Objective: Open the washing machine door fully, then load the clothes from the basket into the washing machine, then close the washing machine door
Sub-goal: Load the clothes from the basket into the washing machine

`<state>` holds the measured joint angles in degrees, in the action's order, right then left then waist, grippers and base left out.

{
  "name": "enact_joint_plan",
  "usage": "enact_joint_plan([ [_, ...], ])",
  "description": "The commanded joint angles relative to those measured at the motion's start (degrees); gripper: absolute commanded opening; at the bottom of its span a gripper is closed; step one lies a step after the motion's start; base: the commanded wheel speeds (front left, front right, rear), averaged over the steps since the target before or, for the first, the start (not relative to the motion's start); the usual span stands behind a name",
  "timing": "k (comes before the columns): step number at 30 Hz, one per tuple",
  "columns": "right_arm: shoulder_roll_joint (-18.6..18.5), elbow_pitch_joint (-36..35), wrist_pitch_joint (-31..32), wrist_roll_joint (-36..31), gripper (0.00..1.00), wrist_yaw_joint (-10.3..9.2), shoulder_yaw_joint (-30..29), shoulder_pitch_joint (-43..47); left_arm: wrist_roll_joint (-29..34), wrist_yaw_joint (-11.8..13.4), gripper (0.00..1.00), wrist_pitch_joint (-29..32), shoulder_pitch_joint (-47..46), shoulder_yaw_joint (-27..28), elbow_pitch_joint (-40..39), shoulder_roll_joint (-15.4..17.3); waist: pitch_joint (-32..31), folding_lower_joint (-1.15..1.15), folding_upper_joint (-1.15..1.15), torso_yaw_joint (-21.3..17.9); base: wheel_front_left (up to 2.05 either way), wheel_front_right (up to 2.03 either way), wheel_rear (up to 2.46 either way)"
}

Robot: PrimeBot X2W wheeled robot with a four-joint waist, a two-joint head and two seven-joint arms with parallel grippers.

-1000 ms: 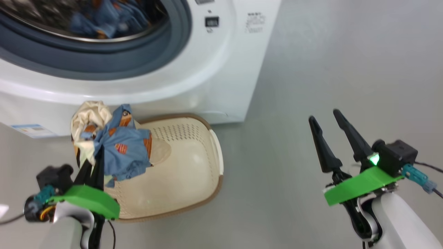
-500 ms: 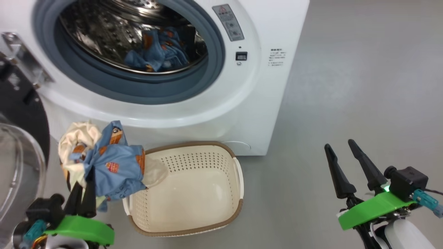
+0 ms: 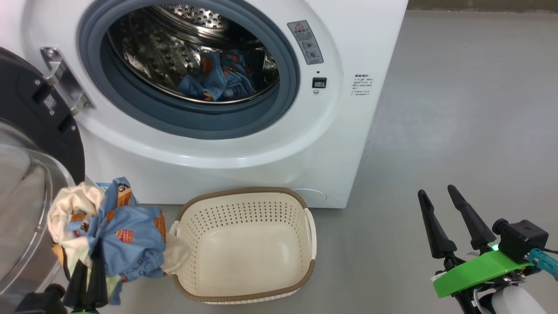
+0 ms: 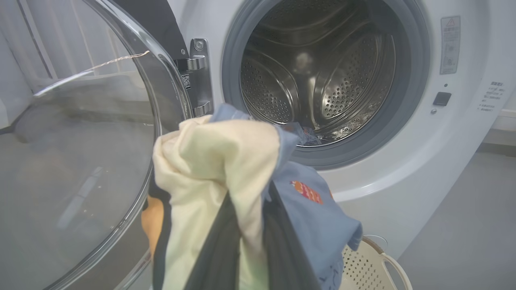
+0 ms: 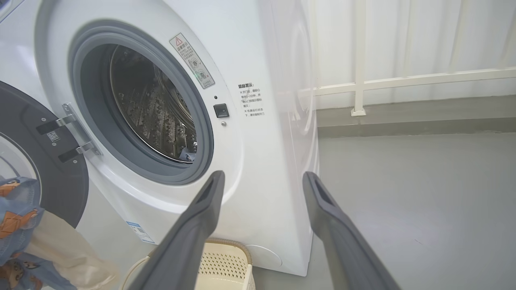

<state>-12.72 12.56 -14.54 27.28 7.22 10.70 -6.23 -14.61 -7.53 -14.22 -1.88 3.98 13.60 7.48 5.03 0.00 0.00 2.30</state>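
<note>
Half the washing machine door (image 3: 38,114) cropped, clothes (image 3: 127,235) hiding left gripper (image 3: 90,267) tips

The door (image 3: 26,100), left of the washing machine (image 3: 244,152), runs off the picture's edge. The tips of the left fingers (image 3: 96,283) are buried in the clothes (image 3: 130,235), which also cover most of the blue label (image 3: 101,186) low on the washing machine. Its small writing (image 3: 362,82) is too tiny to read.

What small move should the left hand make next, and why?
Probably raise the left hand up and forward toward the steel drum. It is shut on the clothes, which hang low beside the empty basket, below the rubber seal; the washing machine door stands open.
</note>
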Motion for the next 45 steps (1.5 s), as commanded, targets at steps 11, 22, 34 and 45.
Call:
enact_joint_plan([
  [11, 0.30, -2.27, -0.46, -0.34, 1.00, 0.26, -0.32, -0.99, 0.68, 0.05, 0.00, -0.78, -1.60, 2.40, -5.10, -0.19, 3.85, 0.00, 0.00, -1.88, 0.00, 0.00, 0.00],
  [22, 2.86, -3.28, -0.46, -1.12, 1.00, 0.26, -1.35, -4.99, -2.11, 0.05, 0.00, -0.78, -13.15, -0.27, -3.33, 2.75, 12.59, 0.00, 0.00, -5.37, 0.00, 0.00, 0.00],
  [34, 6.18, -3.69, -0.46, -1.52, 1.00, 0.26, -0.80, -10.52, -4.84, 0.05, 0.00, -0.78, -32.24, -2.33, 3.52, 8.72, 21.56, 0.00, 0.00, -10.72, 0.00, 0.00, 0.00],
  [45, 8.26, -3.80, -0.46, -1.31, 1.00, 0.26, 0.31, -12.71, -5.09, 0.04, 0.00, -0.78, -50.08, -4.88, 17.42, 13.38, 26.40, 0.00, 0.00, -14.85, 0.00, 0.00, 0.00],
])
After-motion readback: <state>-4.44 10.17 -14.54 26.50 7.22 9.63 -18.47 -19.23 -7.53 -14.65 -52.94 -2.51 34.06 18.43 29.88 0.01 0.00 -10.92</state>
